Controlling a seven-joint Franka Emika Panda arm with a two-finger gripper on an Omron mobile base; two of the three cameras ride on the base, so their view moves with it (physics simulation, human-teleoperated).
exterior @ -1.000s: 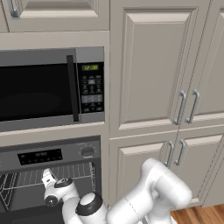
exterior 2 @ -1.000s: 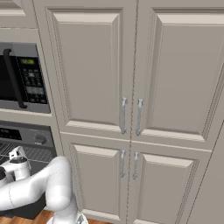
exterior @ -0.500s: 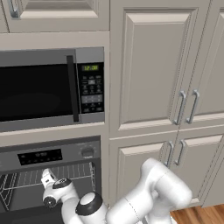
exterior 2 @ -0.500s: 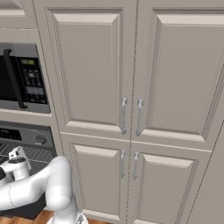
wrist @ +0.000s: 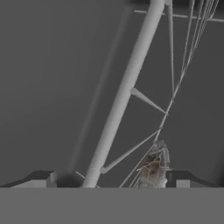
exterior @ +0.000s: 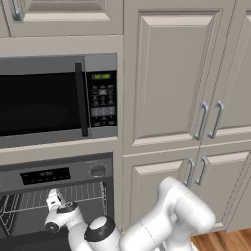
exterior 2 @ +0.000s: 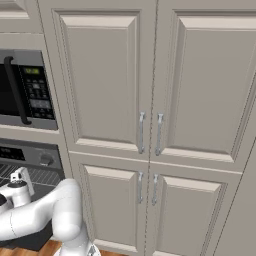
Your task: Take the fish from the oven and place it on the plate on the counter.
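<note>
The oven [exterior: 54, 174] is the landmark here: a dark grey built-in unit with a black display strip and a round knob [exterior: 98, 171], set directly below the microwave [exterior: 59, 100] and to the left of the tall beige cabinet doors [exterior: 169, 78]. Its cavity stands open, and wire racks [exterior: 73, 192] show inside, just under the control panel. The white arm reaches into that opening from the lower right, its wrist in front of the rack. In the hand view the gripper [wrist: 116, 177] has its two dark fingertips [wrist: 41, 178] spread wide apart at either side of the frame, with nothing pinched between them. The fish [wrist: 154, 166] lies inside the oven on the thin rack wires, a small silvery-grey body with brownish mottling, close to the right-hand fingertip and apparently a little inside it, though the low, tilted angle makes it hard to say whether the two touch. A pale, thick bar [wrist: 127, 87] runs diagonally across the oven interior to the left of the fish, with thinner struts branching from it.
</note>
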